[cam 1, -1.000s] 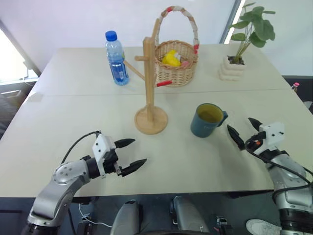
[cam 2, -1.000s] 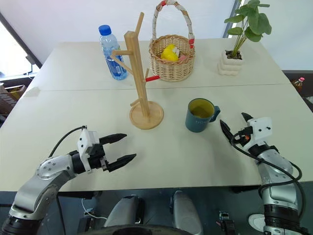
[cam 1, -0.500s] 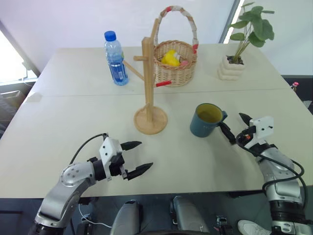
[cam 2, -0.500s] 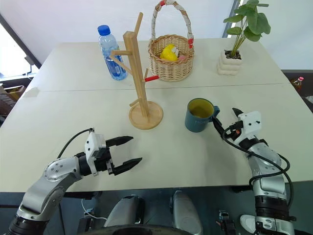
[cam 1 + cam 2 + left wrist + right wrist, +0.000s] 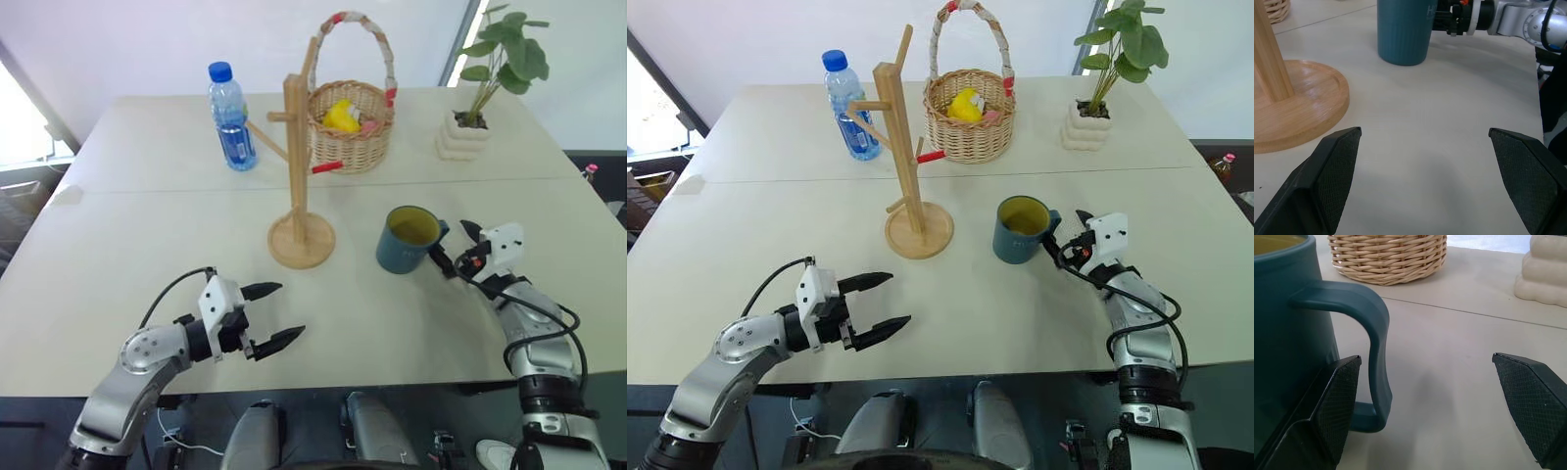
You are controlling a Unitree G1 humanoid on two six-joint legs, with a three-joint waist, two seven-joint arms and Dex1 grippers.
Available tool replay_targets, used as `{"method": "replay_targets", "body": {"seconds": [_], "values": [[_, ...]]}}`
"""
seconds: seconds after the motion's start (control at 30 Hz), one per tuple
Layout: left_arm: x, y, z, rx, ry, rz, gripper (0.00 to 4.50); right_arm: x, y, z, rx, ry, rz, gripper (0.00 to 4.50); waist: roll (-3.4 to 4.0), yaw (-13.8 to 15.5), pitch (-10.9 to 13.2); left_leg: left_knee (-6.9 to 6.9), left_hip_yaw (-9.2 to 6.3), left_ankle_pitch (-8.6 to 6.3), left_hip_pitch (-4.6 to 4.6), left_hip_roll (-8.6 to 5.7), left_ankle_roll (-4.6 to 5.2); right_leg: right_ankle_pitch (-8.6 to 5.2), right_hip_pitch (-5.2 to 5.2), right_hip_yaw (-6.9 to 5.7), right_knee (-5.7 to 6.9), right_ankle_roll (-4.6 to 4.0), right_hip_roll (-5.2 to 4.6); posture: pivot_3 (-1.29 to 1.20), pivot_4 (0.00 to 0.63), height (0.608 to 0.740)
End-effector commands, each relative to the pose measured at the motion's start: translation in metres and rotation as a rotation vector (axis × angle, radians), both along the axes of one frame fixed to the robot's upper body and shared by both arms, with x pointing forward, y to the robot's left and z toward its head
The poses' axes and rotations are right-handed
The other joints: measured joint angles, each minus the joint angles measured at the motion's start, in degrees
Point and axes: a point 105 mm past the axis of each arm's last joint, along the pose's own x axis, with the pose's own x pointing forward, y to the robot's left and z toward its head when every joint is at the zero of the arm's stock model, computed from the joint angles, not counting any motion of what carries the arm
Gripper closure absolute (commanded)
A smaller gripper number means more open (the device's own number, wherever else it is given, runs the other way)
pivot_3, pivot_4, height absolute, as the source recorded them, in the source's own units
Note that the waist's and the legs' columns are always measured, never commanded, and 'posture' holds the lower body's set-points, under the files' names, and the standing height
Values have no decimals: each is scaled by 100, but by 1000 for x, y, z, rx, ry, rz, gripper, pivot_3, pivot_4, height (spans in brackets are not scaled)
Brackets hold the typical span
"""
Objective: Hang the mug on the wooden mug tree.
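Task was barely started. The mug [image 5: 409, 238] stood upright on the table [image 5: 147, 225], right of centre in the head view, none of its weight taken yet. The wooden mug tree [image 5: 299, 166] stood to its left, a little further up the frame, clear of the mug, and all of its pegs were bare, including the red-tipped one.

Right gripper [image 5: 457, 247] was at the mug's handle [image 5: 1371, 333], at the right of the frame. Its fingers stood wide apart, holding nothing. In the right wrist view one finger [image 5: 1334, 401] sat tight against the mug wall beside the handle, and the other was well out over bare table. Touching or not, couldn't tell.

Left gripper [image 5: 275, 313] hung low over the table in the lower left of the frame, claws apart, empty, well away from the mug and the tree base.

My read: the reach was nearly finished, with the handle lined up between the fingers. Still to do: close on the handle, lift, carry across to the tree, hook the handle over a peg, let go.

Bottle [image 5: 231, 117], basket [image 5: 351, 127] and potted plant [image 5: 485, 88] sat along the far side of the table, not involved.
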Motion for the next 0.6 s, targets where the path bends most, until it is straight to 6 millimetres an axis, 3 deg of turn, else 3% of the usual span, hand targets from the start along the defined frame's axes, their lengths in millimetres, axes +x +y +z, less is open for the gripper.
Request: {"method": "replay_targets", "body": {"seconds": [0.03, 0.1, 0.3, 0.47, 0.6], "values": [[0, -2, 12, -14, -51, -18, 0, 3, 4, 9, 6, -43, 28, 553, 0, 0, 0, 0, 0, 0, 0, 0, 0, 0, 0, 0, 0, 0, 0, 0, 150, 740], [0, -2, 14, -14, -56, -19, 0, 4, 6, 8, 19, -40, 42, 1308, 0, 1, 0, 0, 0, 0, 0, 0, 0, 0, 0, 0, 0, 0, 0, 0, 150, 740], [0, -2, 14, -10, -59, -16, 0, 2, 13, 8, 52, -36, 83, 4347, 0, 1, 0, 0, 0, 0, 0, 0, 0, 0, 0, 0, 0, 1, 0, 0, 150, 740], [2, -2, 14, -6, -61, -12, 0, -2, 15, 14, 23, -53, 92, 4433, 0, 3, 0, 0, 0, 0, -1, 0, 0, 0, 0, 0, 0, 1, -1, 0, 150, 740], [4, 4, 14, 5, -67, 10, 0, -11, 27, 43, -228, -153, 167, 4433, 4, 4, 2, 0, 0, 0, -2, 0, 0, 0, -1, 0, 0, 1, -2, 0, 150, 740]]}}
